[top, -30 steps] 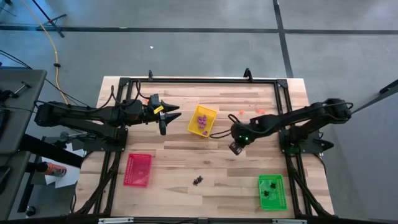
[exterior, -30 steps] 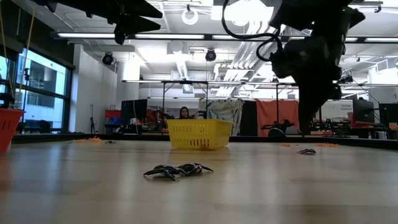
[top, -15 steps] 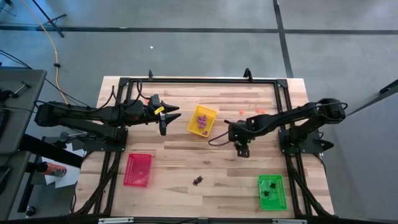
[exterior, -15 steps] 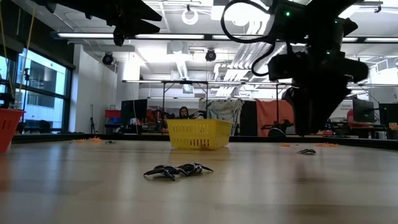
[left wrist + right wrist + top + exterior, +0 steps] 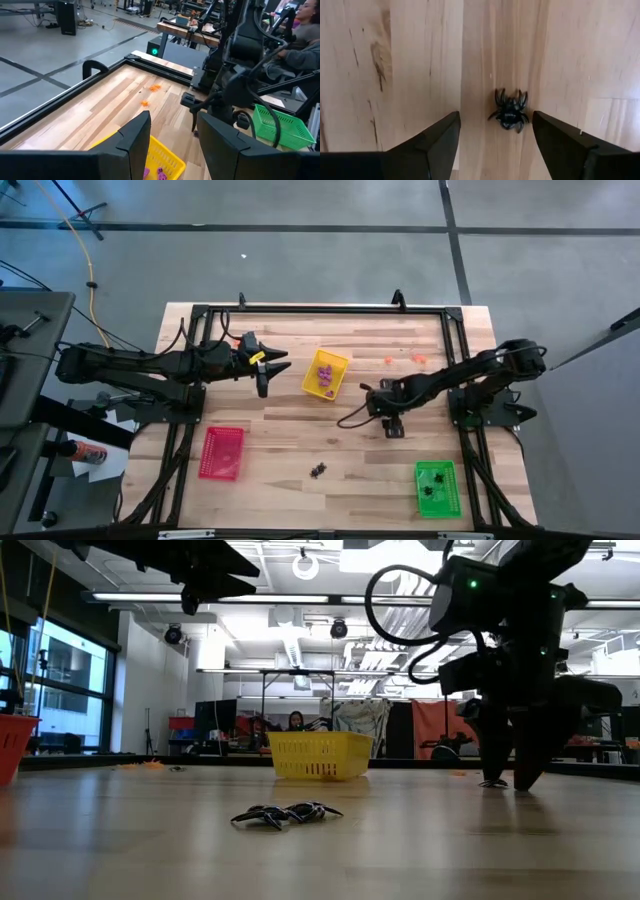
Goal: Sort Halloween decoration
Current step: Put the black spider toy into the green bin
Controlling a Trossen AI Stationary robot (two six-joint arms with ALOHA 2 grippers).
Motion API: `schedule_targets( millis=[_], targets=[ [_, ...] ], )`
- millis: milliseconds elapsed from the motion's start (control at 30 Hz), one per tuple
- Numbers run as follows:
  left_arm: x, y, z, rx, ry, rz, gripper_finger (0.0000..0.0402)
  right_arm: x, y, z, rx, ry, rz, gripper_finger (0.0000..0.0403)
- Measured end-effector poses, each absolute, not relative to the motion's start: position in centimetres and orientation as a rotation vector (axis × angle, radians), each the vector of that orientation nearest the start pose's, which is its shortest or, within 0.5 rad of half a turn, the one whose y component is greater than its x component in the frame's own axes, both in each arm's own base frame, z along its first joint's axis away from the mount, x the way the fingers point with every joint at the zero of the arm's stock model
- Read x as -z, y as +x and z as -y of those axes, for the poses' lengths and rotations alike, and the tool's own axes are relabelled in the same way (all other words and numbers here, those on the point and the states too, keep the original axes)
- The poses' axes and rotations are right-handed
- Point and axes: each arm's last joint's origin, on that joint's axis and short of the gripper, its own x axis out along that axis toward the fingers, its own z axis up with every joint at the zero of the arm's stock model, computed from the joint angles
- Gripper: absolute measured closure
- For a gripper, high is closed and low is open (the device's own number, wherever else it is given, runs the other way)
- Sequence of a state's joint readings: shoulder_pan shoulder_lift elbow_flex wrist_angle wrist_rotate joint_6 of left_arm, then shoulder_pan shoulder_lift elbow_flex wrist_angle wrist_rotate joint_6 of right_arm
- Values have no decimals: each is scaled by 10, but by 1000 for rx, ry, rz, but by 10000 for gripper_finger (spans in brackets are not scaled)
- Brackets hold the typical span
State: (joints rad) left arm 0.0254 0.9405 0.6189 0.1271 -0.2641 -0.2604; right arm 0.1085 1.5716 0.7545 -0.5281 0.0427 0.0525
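Observation:
A small black spider (image 5: 509,111) lies flat on the wooden table. My right gripper (image 5: 497,142) points down over it, open, with one finger on either side and neither touching it. In the low view that gripper (image 5: 515,775) stands just above the table, the spider (image 5: 492,783) at its tips. Two more black spiders (image 5: 318,471) lie near the front edge. Orange trinkets (image 5: 405,359) lie at the far right. My left gripper (image 5: 268,370) hangs open, high above the table's left half, with nothing in it.
A yellow tray (image 5: 338,362) with purple trinkets stands mid-table. A red tray (image 5: 221,452) is at the near left, and a green tray (image 5: 437,487) with black trinkets at the near right. A black frame (image 5: 320,308) rims the table.
My right gripper has come down toward the table and a little toward the near edge. It has rolled about its own axis and opened, so its fingers now stand on either side of the black spider. The left arm has kept still.

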Motion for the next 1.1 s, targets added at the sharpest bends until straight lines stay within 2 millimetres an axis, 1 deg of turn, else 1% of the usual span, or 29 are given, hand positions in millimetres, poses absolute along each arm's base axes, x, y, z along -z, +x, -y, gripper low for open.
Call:
schedule_targets(
  millis=[133, 267, 333, 433, 533, 633, 1100],
  targets=[
    [-278, 209, -13, -325, -233, -156, 250, -132, 253, -28, -19, -65, -1352, 156],
    [-278, 209, -13, -327, -233, -156, 250, -128, 254, -28, 29, -19, -1369, 163],
    [-277, 209, -13, -326, -233, -157, 250, -128, 254, -28, 48, -5, -1368, 179],
    [-277, 209, -13, -327, -232, -162, 250, -128, 255, -28, 62, 10, -1363, 215],
    [-277, 209, -13, -328, -232, -166, 250, -128, 255, -28, 52, 18, -1359, 254],
    [-275, 209, -13, -329, -230, -177, 250, -127, 255, -29, 42, 29, -1355, 283],
    [-273, 208, -13, -333, -243, -206, 250, -127, 255, -38, 9, 7, -1352, 364]
  ],
)
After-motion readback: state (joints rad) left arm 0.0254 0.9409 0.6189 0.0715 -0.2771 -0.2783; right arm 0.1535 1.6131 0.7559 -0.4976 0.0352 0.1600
